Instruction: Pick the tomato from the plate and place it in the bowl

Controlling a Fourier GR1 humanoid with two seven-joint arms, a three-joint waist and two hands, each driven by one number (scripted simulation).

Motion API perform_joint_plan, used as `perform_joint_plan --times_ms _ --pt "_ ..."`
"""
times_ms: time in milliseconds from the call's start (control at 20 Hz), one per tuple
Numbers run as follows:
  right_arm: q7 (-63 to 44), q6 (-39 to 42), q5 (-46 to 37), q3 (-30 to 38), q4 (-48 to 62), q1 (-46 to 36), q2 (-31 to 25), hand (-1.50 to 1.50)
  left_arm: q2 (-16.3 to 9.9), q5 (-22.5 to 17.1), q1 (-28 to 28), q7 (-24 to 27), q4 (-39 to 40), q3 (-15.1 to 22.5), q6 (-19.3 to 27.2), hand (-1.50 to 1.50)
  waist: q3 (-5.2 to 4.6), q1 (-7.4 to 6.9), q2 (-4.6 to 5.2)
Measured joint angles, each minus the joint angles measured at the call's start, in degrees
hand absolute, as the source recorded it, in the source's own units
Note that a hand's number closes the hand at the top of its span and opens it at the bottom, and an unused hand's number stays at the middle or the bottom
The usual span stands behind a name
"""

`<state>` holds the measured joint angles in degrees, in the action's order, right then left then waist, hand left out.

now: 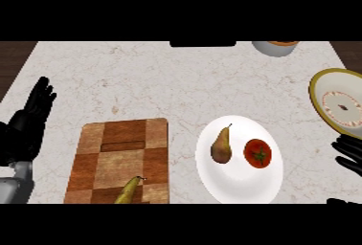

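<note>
A red tomato (257,153) lies on the right half of a white plate (239,184), with a brown-green pear (222,145) beside it on the left. The bowl (341,104), yellow-rimmed with a patterned white inside, sits at the counter's right edge, partly cut off. My left hand (28,122) rests open at the left edge, fingers pointing up. Only the curled black fingers of my right hand (348,152) show at the right edge, just below the bowl and to the right of the plate, holding nothing.
A checkered wooden cutting board (117,153) lies left of the plate, with a yellow-green fruit (129,190) at its lower edge. A grey cup (274,48) with an orange rim stands at the back right. A dark object (203,44) sits at the counter's far edge.
</note>
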<state>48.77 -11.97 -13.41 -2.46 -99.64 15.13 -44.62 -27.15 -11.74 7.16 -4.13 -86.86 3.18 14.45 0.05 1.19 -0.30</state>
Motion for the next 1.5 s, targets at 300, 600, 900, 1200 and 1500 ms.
perform_joint_plan --times_ms 300,600,900,1200,1500 --pt "-11.1 4.5 -1.8 3.4 -12.4 1.3 -1.5 -1.50 1.2 1.2 0.7 -0.6 0.2 -0.9 -1.4 0.00 -0.07 -0.54 0.16" --pt "-24.9 10.8 -7.2 3.3 -20.9 -1.7 -5.3 -1.50 2.3 2.0 2.2 -0.2 2.0 -1.5 -2.4 0.00 -0.14 -1.02 0.28" --pt "-40.0 18.9 -16.5 -2.5 -26.0 -6.2 -9.5 -1.50 2.8 2.9 1.6 -1.4 0.0 -0.8 -2.4 0.00 -0.18 -2.00 0.38" --pt "-50.5 29.0 -22.1 -12.9 -23.8 -16.1 -7.7 -1.50 3.5 3.4 1.8 -1.4 -0.4 -1.0 -3.0 0.00 -0.15 -2.67 0.53" --pt "-56.3 37.0 -29.0 -21.9 -17.6 -23.5 -3.1 -1.50 4.6 4.6 2.6 -1.2 1.1 -1.1 -3.0 0.00 -0.11 -2.36 0.53"
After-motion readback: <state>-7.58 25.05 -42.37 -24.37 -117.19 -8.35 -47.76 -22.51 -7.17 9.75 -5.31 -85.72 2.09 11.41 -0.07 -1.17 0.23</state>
